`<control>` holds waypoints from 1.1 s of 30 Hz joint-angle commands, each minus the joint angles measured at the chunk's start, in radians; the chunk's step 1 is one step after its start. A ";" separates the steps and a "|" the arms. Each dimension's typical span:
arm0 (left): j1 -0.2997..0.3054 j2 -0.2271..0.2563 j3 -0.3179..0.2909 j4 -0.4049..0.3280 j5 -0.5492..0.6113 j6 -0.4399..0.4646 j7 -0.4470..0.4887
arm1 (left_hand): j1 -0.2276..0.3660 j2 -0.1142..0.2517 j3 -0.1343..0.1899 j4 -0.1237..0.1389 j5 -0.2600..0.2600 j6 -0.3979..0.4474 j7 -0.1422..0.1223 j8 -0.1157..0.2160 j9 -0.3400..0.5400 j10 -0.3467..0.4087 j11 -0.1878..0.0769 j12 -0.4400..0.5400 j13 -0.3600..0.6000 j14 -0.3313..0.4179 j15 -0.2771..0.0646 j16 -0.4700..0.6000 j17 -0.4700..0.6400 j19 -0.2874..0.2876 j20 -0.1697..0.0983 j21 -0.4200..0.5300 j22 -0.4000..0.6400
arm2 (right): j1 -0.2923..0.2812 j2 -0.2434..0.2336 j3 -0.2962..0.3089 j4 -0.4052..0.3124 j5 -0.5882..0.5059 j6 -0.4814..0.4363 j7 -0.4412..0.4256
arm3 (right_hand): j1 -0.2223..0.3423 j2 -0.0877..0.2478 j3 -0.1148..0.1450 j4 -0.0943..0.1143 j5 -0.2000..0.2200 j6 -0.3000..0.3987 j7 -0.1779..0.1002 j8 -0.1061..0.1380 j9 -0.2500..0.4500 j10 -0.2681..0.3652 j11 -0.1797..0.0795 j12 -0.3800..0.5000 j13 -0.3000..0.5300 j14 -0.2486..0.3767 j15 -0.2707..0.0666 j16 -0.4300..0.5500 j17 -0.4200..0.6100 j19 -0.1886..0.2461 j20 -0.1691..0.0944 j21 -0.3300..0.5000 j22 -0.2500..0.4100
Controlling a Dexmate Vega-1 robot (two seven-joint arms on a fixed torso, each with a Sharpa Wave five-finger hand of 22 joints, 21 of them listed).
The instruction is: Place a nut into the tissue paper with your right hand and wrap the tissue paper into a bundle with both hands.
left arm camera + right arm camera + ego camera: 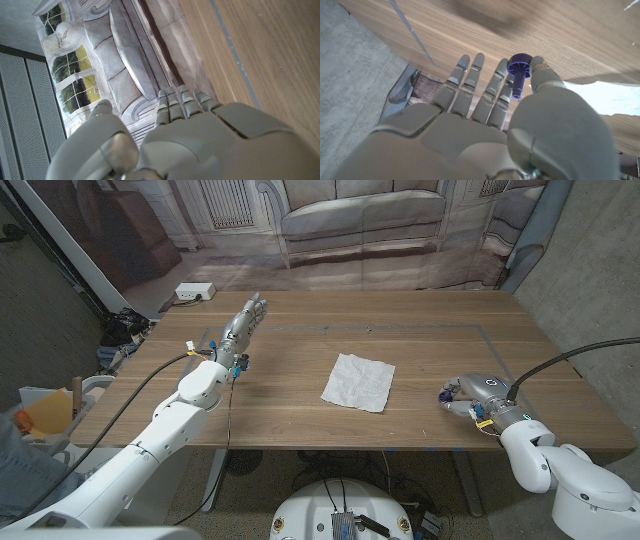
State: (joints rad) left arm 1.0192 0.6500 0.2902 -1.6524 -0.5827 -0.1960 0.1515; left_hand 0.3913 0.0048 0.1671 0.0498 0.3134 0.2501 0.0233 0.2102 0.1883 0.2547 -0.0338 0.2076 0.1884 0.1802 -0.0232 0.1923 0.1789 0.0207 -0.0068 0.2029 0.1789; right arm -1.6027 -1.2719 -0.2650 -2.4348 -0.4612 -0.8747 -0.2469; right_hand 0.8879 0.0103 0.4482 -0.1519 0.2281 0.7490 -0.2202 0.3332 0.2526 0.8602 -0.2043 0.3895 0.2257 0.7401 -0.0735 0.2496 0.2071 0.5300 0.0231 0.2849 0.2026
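We see the right hand (485, 130) low over the tabletop (400, 320) at its right side, thumb and a finger pinching a small purple nut (518, 74); the other fingers reach forward, slightly spread. In the head view the nut (459, 394) shows only as a purple speck under the right hand (468, 397), apart from the tissue paper (358, 382), which lies flat and open near the middle.

The grip looks thin to us: the nut is caught at its edge, so a jolt on the way across could let it roll free. A low sweep could also drag or crumple the light sheet.

The nut has a flanged head and a short stem; its long axis runs along the stem, head pointing away from the palm.

The left hand (238, 330) waits at the far left, fingers straight and together, holding nothing.
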 commanded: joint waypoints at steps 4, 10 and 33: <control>0.011 0.007 -0.010 -0.011 0.001 -0.004 0.008 | 0.004 0.008 -0.003 -0.001 -0.006 0.010 0.000 -0.002 0.003 0.001 0.003 -0.004 0.006 0.001 0.005 -0.001 0.005 -0.002 0.000 -0.003 0.005 | 0.096 -0.020 -0.025 -0.002 0.037 0.102 -0.018 | 0.011 0.016 0.003 0.003 0.001 0.017 -0.005 0.004 0.002 -0.004 -0.003 0.004 0.004 0.006 -0.134 0.002 0.001 0.008 -0.004 0.005 0.002; 0.014 0.012 -0.015 -0.015 0.000 -0.009 0.002 | 0.005 0.009 -0.003 -0.001 -0.007 0.011 0.002 -0.003 0.003 0.002 0.005 -0.004 0.006 0.001 0.005 -0.001 0.005 -0.002 0.000 -0.003 0.005 | 0.168 -0.001 -0.074 0.013 0.017 0.160 -0.003 | 0.010 0.017 0.002 0.004 -0.001 0.018 -0.005 0.003 0.001 -0.007 -0.003 0.002 0.004 0.004 -0.133 0.000 0.001 0.007 -0.004 0.005 0.002; 0.027 0.031 -0.015 -0.006 -0.024 -0.034 -0.067 | 0.007 0.012 -0.005 -0.001 -0.009 0.011 0.002 -0.004 0.004 0.002 0.008 -0.004 0.006 0.000 0.006 -0.001 0.005 -0.004 -0.001 -0.003 0.005 | 0.418 0.155 -0.258 0.090 -0.148 0.369 0.152 | 0.008 0.019 -0.004 0.008 -0.006 0.023 -0.005 0.001 -0.002 -0.016 -0.003 -0.004 0.005 -0.008 -0.129 -0.008 0.002 0.002 -0.002 0.003 0.002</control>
State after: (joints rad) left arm 1.0362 0.6739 0.2789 -1.6655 -0.5940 -0.2178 0.1096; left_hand 0.3997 0.0132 0.1671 0.0498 0.3055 0.2537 0.0269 0.2102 0.1883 0.2547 -0.0338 0.2076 0.1884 0.1802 -0.0232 0.1924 0.1788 0.0209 -0.0069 0.2029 0.1789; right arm -1.2801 -1.1837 -0.4523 -2.3758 -0.5347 -0.5983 -0.1688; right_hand 0.8959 0.0153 0.4438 -0.1477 0.2203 0.7593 -0.2198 0.3285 0.2484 0.8484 -0.2107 0.3817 0.2256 0.7362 -0.0767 0.2434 0.2069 0.5299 0.0232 0.2848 0.2024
